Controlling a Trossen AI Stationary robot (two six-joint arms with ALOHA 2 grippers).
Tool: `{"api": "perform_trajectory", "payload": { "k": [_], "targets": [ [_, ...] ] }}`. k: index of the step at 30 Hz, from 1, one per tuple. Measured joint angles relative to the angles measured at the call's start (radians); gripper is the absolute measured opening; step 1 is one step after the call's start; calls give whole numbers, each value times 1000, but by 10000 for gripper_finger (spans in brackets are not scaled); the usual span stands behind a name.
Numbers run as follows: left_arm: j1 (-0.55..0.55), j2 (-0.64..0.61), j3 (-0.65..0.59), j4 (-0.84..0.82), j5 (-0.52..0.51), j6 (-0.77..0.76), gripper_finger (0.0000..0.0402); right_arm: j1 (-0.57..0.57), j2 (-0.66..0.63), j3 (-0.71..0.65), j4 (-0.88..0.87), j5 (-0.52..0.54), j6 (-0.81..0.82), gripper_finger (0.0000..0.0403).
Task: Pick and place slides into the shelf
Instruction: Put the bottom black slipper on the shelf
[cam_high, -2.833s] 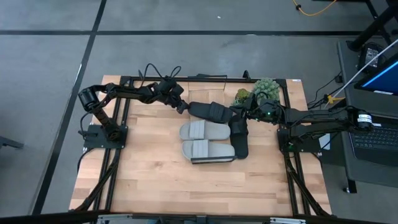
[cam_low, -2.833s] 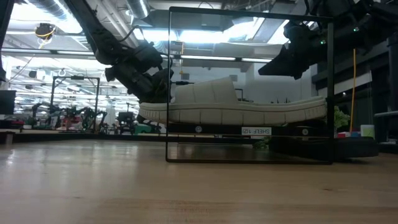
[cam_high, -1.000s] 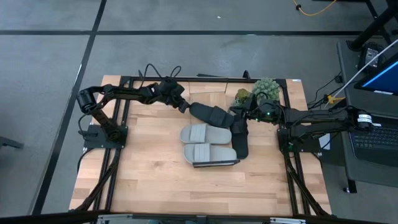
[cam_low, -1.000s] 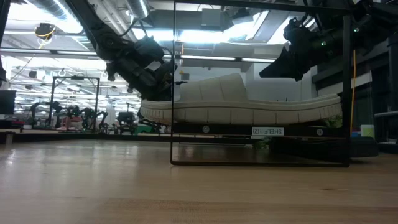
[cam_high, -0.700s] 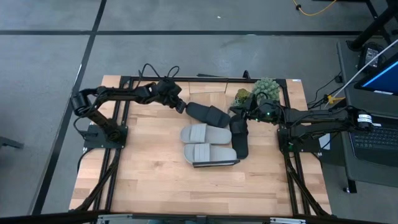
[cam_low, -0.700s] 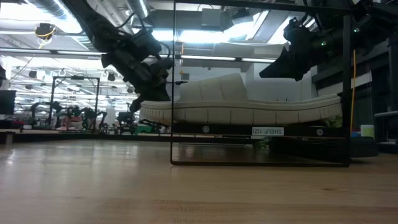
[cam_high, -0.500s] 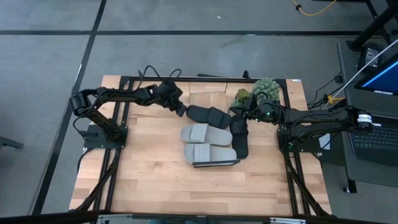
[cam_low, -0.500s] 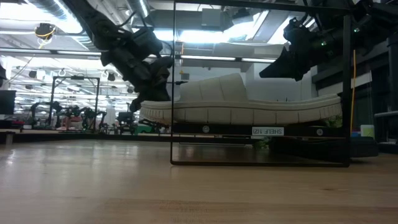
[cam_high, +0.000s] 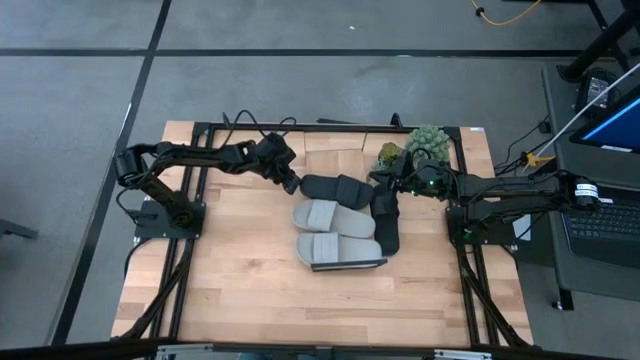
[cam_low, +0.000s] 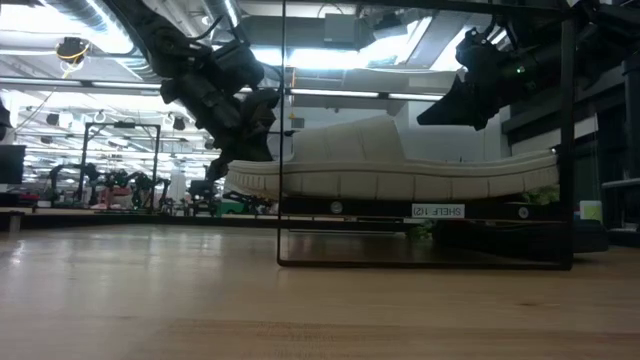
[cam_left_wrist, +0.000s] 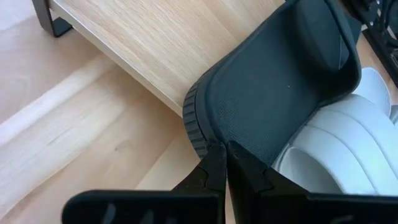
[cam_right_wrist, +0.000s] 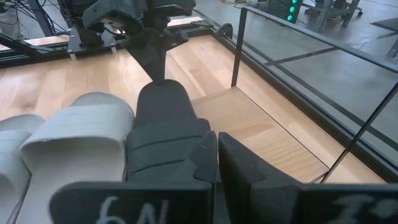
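With my empty left gripper shut against the rim of one black slide (cam_high: 333, 186) at the shelf's edge, my right gripper (cam_high: 379, 196) is shut and empty above another, lowering next.

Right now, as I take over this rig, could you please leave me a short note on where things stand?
Left pincer: shut on nothing, against the heel rim of a black slide, at the far middle of the table by the shelf.
Right pincer: shut on nothing, above the second black slide, which lies to the right of the grey pair.
Two light grey slides lie side by side on the shelf, ungripped.
Done: the grey pair and one black slide are on the shelf; neither black slide is gripped.
Left: place the second black slide on the shelf.
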Motion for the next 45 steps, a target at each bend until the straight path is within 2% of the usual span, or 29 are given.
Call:
{"api": "perform_trajectory", "payload": {
  "k": [16,30,41,45],
  "targets": [
    [-4,0,0,0,11,33,1,0,1,0,0,0,1,19],
    [1,0,0,-8,75,30,119,0,1,0,0,1,23,19],
    [20,0,0,-9,86,77,132,0,1,0,0,1,23,19],
    [48,0,0,-11,129,73,132,0,1,0,0,0,27,19]
  ]
}}
